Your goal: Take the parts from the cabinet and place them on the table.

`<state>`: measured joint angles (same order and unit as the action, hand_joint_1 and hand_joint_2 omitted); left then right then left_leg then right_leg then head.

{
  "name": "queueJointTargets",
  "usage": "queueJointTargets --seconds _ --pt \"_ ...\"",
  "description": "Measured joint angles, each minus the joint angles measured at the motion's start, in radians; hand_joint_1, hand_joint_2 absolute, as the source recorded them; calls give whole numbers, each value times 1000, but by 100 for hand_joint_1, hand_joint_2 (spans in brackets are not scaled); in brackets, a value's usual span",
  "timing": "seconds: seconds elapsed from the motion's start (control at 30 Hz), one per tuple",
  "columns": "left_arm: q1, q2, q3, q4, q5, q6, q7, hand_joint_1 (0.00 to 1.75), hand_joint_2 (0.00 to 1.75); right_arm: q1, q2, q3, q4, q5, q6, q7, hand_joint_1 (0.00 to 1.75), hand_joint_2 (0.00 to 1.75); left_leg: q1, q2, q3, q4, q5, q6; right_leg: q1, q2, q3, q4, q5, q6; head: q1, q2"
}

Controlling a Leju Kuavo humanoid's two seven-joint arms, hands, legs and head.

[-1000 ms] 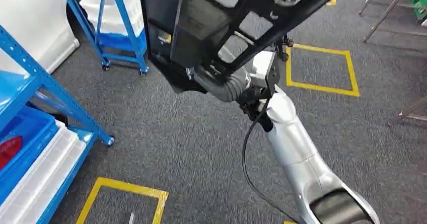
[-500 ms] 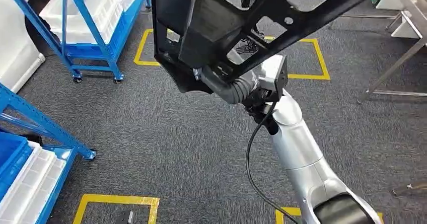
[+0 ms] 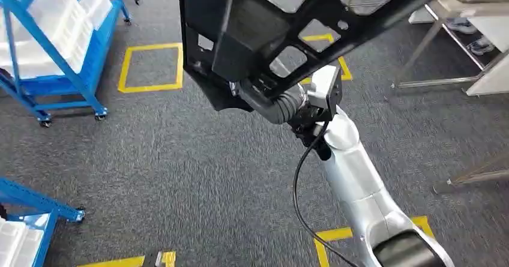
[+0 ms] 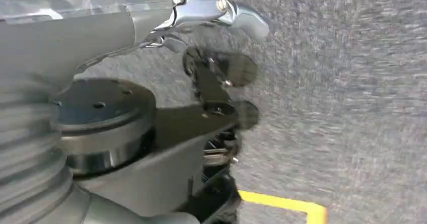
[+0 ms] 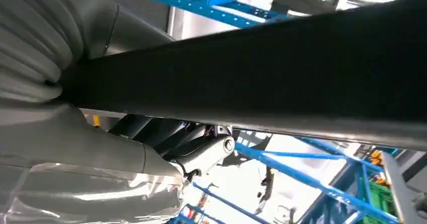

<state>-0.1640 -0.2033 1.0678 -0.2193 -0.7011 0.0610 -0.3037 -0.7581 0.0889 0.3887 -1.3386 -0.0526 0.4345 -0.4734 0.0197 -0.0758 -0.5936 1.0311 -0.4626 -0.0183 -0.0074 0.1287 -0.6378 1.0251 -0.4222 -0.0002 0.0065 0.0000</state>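
Note:
A large black openwork plastic part [image 3: 252, 27] hangs in front of me, lifted high above the grey carpet. My right hand [image 3: 264, 96] grips it from underneath, and the part hides most of the fingers. In the right wrist view the part's black bar [image 5: 282, 78] crosses the picture, with the right hand [image 5: 201, 156] closed beneath it. My left hand [image 4: 221, 73] hangs over the carpet, its dark fingers apart and holding nothing.
A blue wheeled rack with white trays [image 3: 54, 33] stands at the far left. A corner of another blue rack [image 3: 30, 207] is at the lower left. Metal table legs [image 3: 432, 39] rise at the right. Yellow taped squares [image 3: 150, 66] mark the carpet.
The whole view has swung as I turn: the blue racks slide off to the left and the table legs come in at the right. The black part stays in my right hand.

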Motion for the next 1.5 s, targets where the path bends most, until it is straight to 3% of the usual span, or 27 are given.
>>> queueJointTargets --seconds 0.07,0.17,0.23,0.27,0.3,0.37,0.4,0.43,0.57,0.6,0.67,0.77,0.83,0.9,0.93,0.97,1.07,1.1,1.13,1.17,1.23,1.3,1.33,1.4,1.43,1.47,1.5 --pt "-1 -1 0 0 1 1 -2 0 175 5 -3 -5 -2 0 0 0 175 175 0 23 2 -8 7 17 -2 25 -4 -6 7 16 0 0" --pt "-2 -2 0 0 2 0 -5 0 175 5 -7 -9 -7 0 0 -2 175 175 -2 62 6 -22 15 33 3 -93 -62 116 -72 25 14 0" --pt "3 -2 0 0 4 1 -5 0 175 11 -8 -8 -7 0 0 -2 175 175 -6 92 6 -21 13 36 -1 -118 -139 279 -136 31 15 0" --pt "3 -1 0 0 4 1 -5 0 175 14 -10 -9 -7 0 0 -2 175 175 -7 105 5 -21 12 37 -3 -120 -158 313 -139 32 14 0" --pt "3 -1 0 0 7 1 -5 0 175 17 -11 -9 -7 0 0 -2 175 175 -8 118 6 -21 11 37 -5 -123 -148 295 -120 31 15 0" --pt "1 -1 0 0 8 1 -5 0 175 17 -11 -9 -7 0 0 -2 175 175 -10 140 9 -21 8 35 -3 -136 -63 136 -42 25 15 0" --pt "0 -2 0 0 9 1 -5 0 175 16 -11 -9 -10 0 0 -3 175 175 -10 148 13 -21 6 32 2 -166 -8 40 -8 18 15 0" --pt "0 -2 0 0 9 1 -5 0 175 15 -11 -9 -13 0 0 -3 175 175 -14 158 16 -21 3 27 14 -210 20 -16 -17 12 15 0" --pt "-2 -3 0 0 10 1 -5 0 175 15 -12 -11 -14 0 1 -5 175 175 -16 195 28 -27 -4 7 21 -162 18 -20 -8 -5 14 0" --pt "-3 -4 0 0 10 1 -5 0 175 17 -11 -12 -19 0 1 -5 175 175 -15 190 26 -23 -13 -1 4 -149 31 -35 -1 -12 12 0" --pt "-2 -4 0 0 10 0 -6 0 175 10 -10 -12 -19 -1 1 -6 175 175 -10 107 -9 73 -73 -3 5 -133 36 -40 2 -20 10 0" --pt "3 -3 0 0 9 0 -6 0 175 16 -8 -10 -18 -1 5 -6 175 175 -10 84 -124 298 -152 -8 7 -92 35 -37 1 -22 5 0" --pt "2 -3 0 0 6 0 -3 0 175 17 -8 -10 -18 -1 5 -5 175 175 -9 83 -112 250 -96 -7 6 -63 35 -31 -2 -21 5 0" --pt "-1 -2 0 0 1 0 0 0 175 17 -8 -11 -18 -1 3 -6 175 175 -5 59 -33 68 5 -4 3 -33 36 -20 -8 -13 5 0" --pt "-1 -2 0 0 0 0 0 0 175 17 -8 -11 -18 0 3 -6 175 175 1 6 -7 9 12 -2 1 -22 31 -15 -12 -8 4 0" --pt "-1 -2 0 0 0 -1 1 0 175 16 -8 -11 -18 0 2 -6 175 175 5 -12 2 -12 5 -2 6 -10 22 -3 -14 -3 5 0" --pt "-4 -2 -2 0 -1 0 2 0 175 22 -11 -15 -18 3 0 -6 175 175 -5 16 -2 -4 8 13 -7 22 12 -14 -4 19 3 0" --pt "-5 -4 -2 0 -1 0 3 0 175 23 -12 -19 -18 4 -1 -6 175 175 3 31 1 -17 15 23 -2 9 9 -10 -7 22 2 0" --pt "-8 -3 -2 0 -1 0 2 0 175 21 -14 -22 -19 4 -1 -7 175 175 1 42 4 -22 17 29 5 -60 1 9 -22 25 11 0" --pt "-8 -3 -2 0 -1 0 2 0 175 19 -14 -23 -20 5 -1 -7 175 175 -2 54 5 -23 17 35 5 -97 -24 61 -54 28 18 0" --pt "-4 -3 -2 0 0 0 3 0 175 22 -14 -23 -21 5 -1 -8 175 175 -6 82 5 -23 15 39 0 -117 -106 225 -123 33 19 0" --pt "-3 -2 -2 0 0 0 3 0 175 26 -15 -23 -19 6 0 -8 175 175 -8 110 5 -23 12 40 -5 -119 -148 296 -128 36 18 0" --pt "-3 -2 -2 0 1 0 3 0 175 26 -15 -23 -18 6 0 -8 175 175 -9 122 6 -22 10 40 -5 -122 -130 258 -99 36 18 0" --pt "-4 -2 -2 0 1 0 2 0 175 25 -15 -23 -18 6 0 -8 175 175 -11 144 13 -22 5 37 -2 -145 -34 76 -13 28 18 0" --pt "-5 -2 -2 0 1 0 2 0 175 22 -15 -23 -18 6 0 -8 175 175 -12 151 19 -23 2 34 7 -200 15 -13 8 16 18 0" --pt "-5 -3 -2 0 1 0 2 0 175 21 -15 -23 -18 6 0 -8 175 175 -18 160 20 -23 0 29 19 -224 19 -20 -1 8 16 0" --pt "-5 -2 -2 0 1 0 2 0 175 18 -15 -23 -18 6 0 -9 175 175 -15 167 21 -24 -1 23 21 -209 16 -23 1 4 17 0"
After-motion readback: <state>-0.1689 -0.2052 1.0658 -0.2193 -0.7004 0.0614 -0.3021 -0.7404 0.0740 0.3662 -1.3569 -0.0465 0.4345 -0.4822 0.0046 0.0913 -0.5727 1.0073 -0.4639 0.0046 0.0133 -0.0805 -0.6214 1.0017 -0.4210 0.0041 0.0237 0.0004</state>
